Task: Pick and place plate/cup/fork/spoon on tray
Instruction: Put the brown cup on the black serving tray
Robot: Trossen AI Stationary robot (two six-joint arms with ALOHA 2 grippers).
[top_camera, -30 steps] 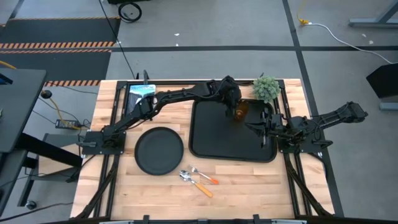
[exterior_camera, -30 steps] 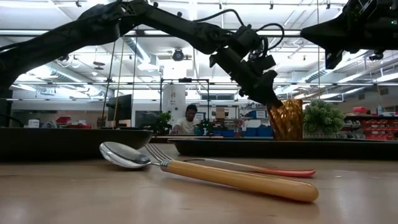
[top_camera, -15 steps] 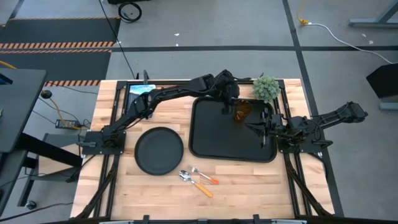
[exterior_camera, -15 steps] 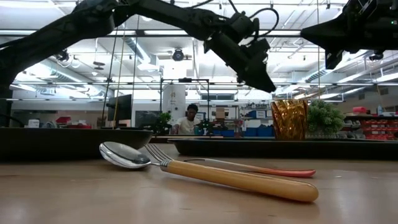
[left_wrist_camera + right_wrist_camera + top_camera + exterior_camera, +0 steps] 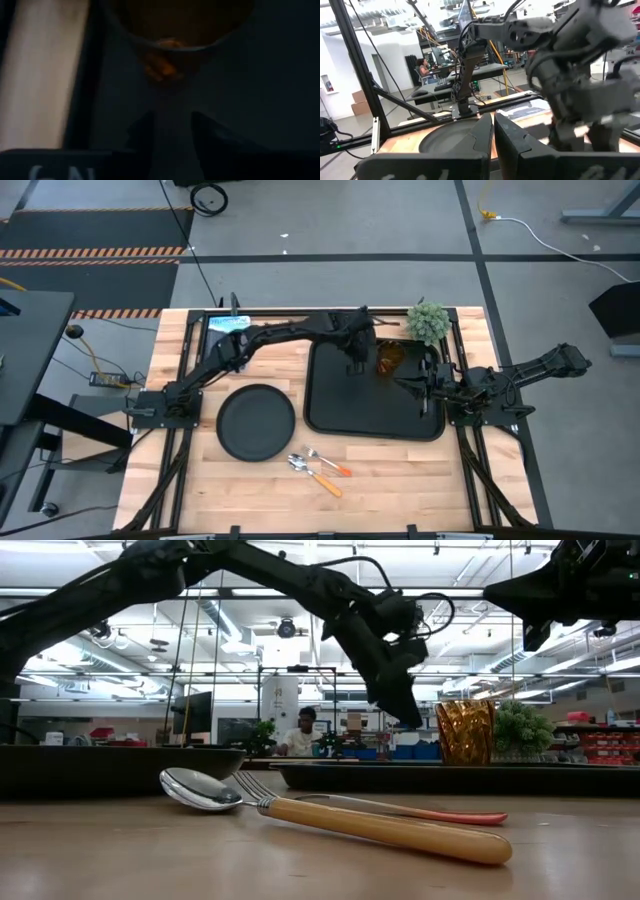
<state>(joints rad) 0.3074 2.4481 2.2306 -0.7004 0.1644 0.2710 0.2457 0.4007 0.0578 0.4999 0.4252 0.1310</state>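
From above, on the wooden worktop (image 5: pixel 200 480), the large black rectangular tray (image 5: pixel 345 405) lies right of centre with the small amber translucent cup (image 5: pixel 388 357) upright at its far right corner, beside a fuzzy green plant (image 5: pixel 428 321). The left pincer (image 5: pixel 354 364) hangs over the tray's far edge just left of the cup, apart from it. The right pincer (image 5: pixel 405 383) waits over the tray's right edge. A flat round matte black plate (image 5: pixel 256 421) sits left of the tray; nearer, the silver fork with an orange handle (image 5: pixel 328 462) and the silver spoon with an orange-yellow handle (image 5: pixel 314 474) lie side by side.

At worktop level, the spoon (image 5: pixel 330 814) lies nearest, the fork (image 5: pixel 400 808) just behind, the cup (image 5: pixel 463 732) standing free on the tray (image 5: pixel 560 778).

Past the left wrist, both fingers (image 5: pixel 210 137) stand spread, holding nothing, the cup (image 5: pixel 172 37) ahead.

Past the right wrist, the fingers (image 5: pixel 507 135) are pressed nearly together, empty.
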